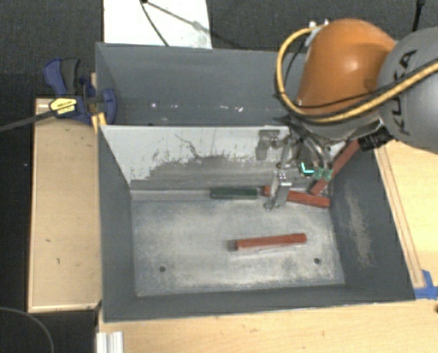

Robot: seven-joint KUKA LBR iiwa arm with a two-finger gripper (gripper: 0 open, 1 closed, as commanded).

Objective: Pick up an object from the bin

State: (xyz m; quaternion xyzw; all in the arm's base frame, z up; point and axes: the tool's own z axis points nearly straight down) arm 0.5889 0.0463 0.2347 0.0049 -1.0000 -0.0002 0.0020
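Hanging low — hand (276, 195) just beside rear red bar (311, 198).

You have four bars in your grey metal bin (204, 274). The dark green flat bar (233, 193) lies along the foot of the back wall. Just to its right lies a red bar (311, 199). The gripper (280, 186) hangs by the red one of those two. A red-brown bar (269, 242) lies in front of them, near the middle, apart from both.
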